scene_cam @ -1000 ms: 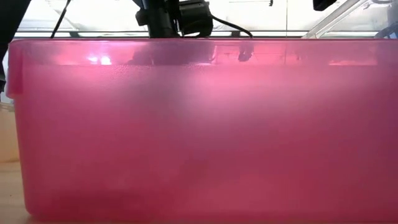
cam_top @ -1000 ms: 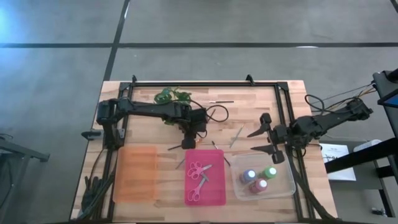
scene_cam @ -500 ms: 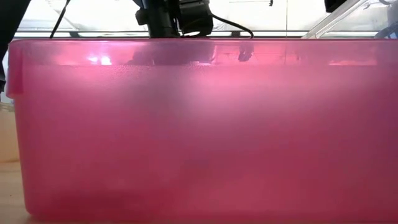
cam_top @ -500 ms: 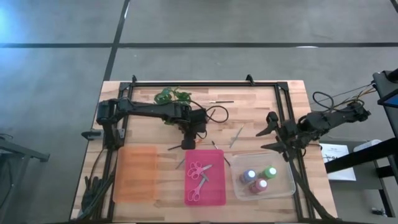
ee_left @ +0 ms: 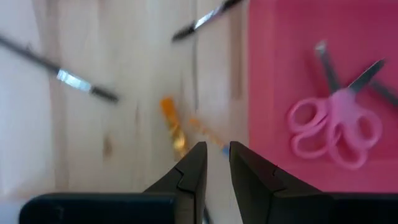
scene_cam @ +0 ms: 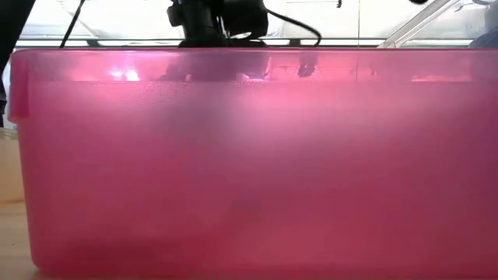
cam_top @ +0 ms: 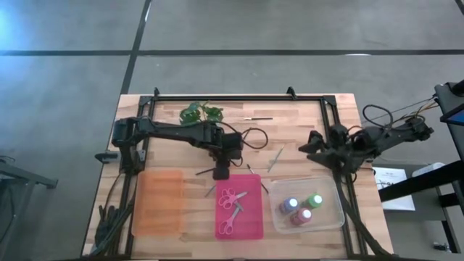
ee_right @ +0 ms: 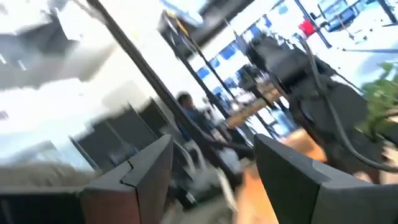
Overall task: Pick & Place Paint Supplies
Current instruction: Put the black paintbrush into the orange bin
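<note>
My left gripper [cam_top: 221,172] points down over the bare wood just beyond the pink tray's [cam_top: 250,230] far edge. Its fingers stand close together with a narrow gap [ee_left: 217,152]. A dark brush [cam_top: 204,173] sticks out from under it toward the table's left, and a small orange-tipped thing [ee_left: 174,124] lies just past its tips. Other brushes [cam_top: 275,158] [cam_top: 258,118] lie scattered on the wood. Two pink scissors [cam_top: 232,196] [ee_left: 336,124] lie in the pink tray. Three paint bottles [cam_top: 301,209] stand in the clear tub. My right gripper [cam_top: 310,145] [ee_right: 211,146] hangs open near the table's right edge, empty.
An orange tray [cam_top: 159,201] lies near the left, and the clear tub [cam_top: 330,216] near the right. A green plant [cam_top: 199,112] stands at the far side. A black frame rail [cam_top: 239,96] runs along the far edge. In the low view the pink tray's wall [scene_cam: 249,163] blocks nearly everything.
My right gripper has drawn back from above the clear tub toward the table's far right and tipped up, so its wrist view looks into the room. My left gripper has shifted a little toward the pink tray, over the dark brush. The brush has stayed in place.
</note>
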Controlling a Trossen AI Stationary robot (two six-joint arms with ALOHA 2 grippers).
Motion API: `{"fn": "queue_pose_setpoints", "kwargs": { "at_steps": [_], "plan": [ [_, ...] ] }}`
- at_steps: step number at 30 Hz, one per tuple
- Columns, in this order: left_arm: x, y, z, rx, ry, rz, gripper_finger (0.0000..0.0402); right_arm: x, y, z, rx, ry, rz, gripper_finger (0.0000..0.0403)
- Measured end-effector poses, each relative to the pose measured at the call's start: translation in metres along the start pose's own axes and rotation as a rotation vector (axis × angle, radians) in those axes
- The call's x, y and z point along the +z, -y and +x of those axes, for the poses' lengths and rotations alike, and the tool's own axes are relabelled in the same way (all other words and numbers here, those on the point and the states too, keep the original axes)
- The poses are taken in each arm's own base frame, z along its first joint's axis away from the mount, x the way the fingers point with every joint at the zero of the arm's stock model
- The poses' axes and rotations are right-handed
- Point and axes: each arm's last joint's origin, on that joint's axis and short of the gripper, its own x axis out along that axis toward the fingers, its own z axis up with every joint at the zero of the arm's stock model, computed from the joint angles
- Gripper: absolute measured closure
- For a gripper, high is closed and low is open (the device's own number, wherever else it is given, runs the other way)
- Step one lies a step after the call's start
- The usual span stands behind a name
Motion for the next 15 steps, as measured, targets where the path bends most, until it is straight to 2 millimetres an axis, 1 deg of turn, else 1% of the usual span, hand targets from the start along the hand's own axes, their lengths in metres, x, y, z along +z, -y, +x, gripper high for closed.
{"fn": "queue_pose_setpoints", "kwargs": {
  "at_steps": [4, 9, 12, 15],
  "plan": [
    [0.008, 0.003, 0.000, -0.063, 0.087, 0.018, 0.0323, 0.011, -0.011, 0.007, 0.029, 0.042, 0.030, 0.0184],
    [0.009, -0.001, 0.005, -0.054, 0.085, 0.008, 0.0323, 0.027, -0.025, 0.013, 0.053, 0.071, 0.016, 0.0183],
    [0.006, -0.007, 0.017, -0.028, 0.039, -0.028, 0.0323, 0.031, -0.030, 0.016, 0.043, 0.058, -0.004, 0.0184],
    [0.005, -0.015, 0.032, -0.014, -0.005, -0.043, 0.0323, 0.033, -0.032, 0.017, 0.025, 0.036, -0.018, 0.0183]
  ]
}}
